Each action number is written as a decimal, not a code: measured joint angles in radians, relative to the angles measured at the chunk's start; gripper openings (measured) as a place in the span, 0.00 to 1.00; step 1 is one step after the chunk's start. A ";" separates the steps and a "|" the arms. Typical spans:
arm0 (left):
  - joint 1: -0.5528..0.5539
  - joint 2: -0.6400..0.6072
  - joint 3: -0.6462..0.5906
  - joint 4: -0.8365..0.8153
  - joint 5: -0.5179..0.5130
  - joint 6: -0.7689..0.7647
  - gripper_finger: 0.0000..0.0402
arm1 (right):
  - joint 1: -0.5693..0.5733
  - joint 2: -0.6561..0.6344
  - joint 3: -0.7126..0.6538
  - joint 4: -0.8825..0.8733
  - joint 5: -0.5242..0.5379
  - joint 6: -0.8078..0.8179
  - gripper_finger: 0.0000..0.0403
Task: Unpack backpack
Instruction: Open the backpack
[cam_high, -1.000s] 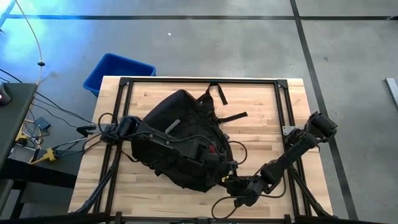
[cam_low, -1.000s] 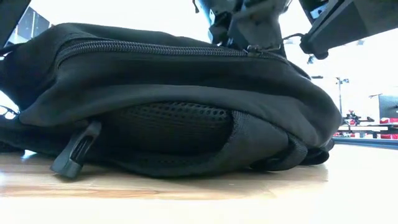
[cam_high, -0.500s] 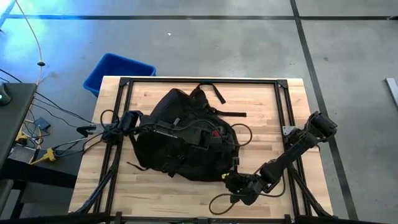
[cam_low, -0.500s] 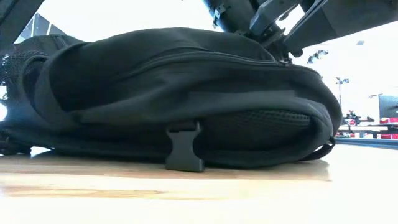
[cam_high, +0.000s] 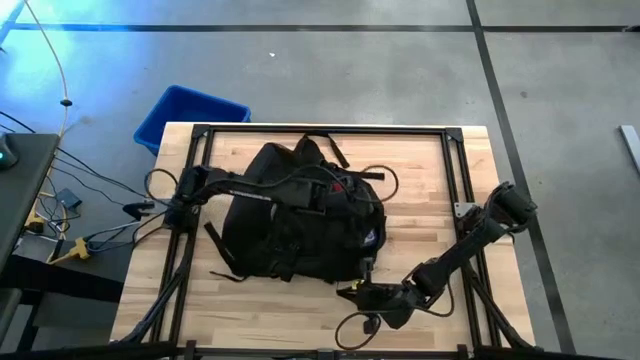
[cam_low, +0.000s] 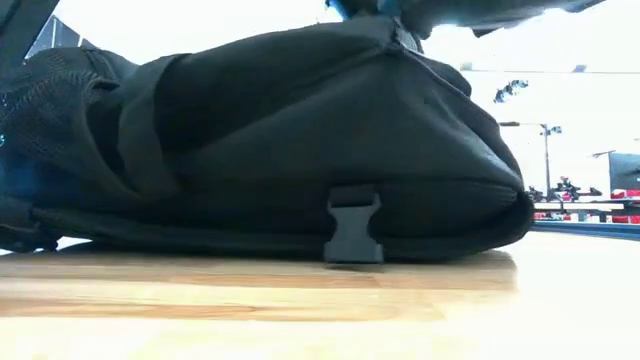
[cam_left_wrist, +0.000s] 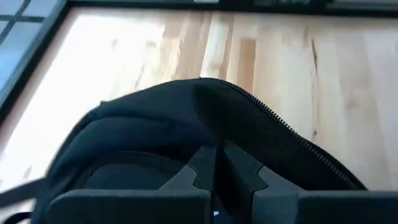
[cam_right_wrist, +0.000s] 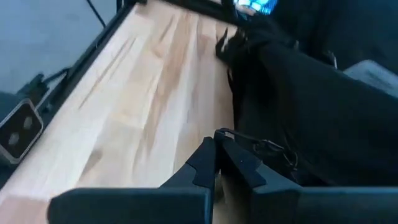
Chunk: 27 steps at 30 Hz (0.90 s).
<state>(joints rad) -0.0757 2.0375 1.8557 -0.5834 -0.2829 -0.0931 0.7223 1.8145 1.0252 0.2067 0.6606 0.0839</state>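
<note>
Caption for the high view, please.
Left claw shut atop the black backpack on the wooden table; right claw shut beside its near edge.

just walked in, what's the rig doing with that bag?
Two arms are working on a black backpack lying on the wooden table. The left gripper is over the top of the pack, shut on its fabric near the zipper. The right gripper sits low at the table's near edge, shut, beside the pack's lower corner where a thin cord or pull shows; whether it holds that cord is unclear. A blue bin stands off the table's far left corner. Nothing is unpacked yet.
</note>
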 joint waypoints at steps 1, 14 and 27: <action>0.003 -0.014 0.000 0.003 -0.003 0.008 0.00 | -0.006 0.012 0.000 0.035 -0.004 -0.017 0.00; 0.020 -0.160 0.000 0.021 -0.018 0.046 0.00 | -0.125 0.202 0.028 0.435 -0.198 -0.139 0.00; -0.152 -0.383 0.000 -0.246 -0.199 -0.027 0.00 | -0.077 0.235 0.272 0.038 -0.129 -0.237 0.18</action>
<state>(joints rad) -0.2278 1.6542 1.8557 -0.8295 -0.4815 -0.1201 0.6454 2.0495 1.2973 0.2445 0.5320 -0.1527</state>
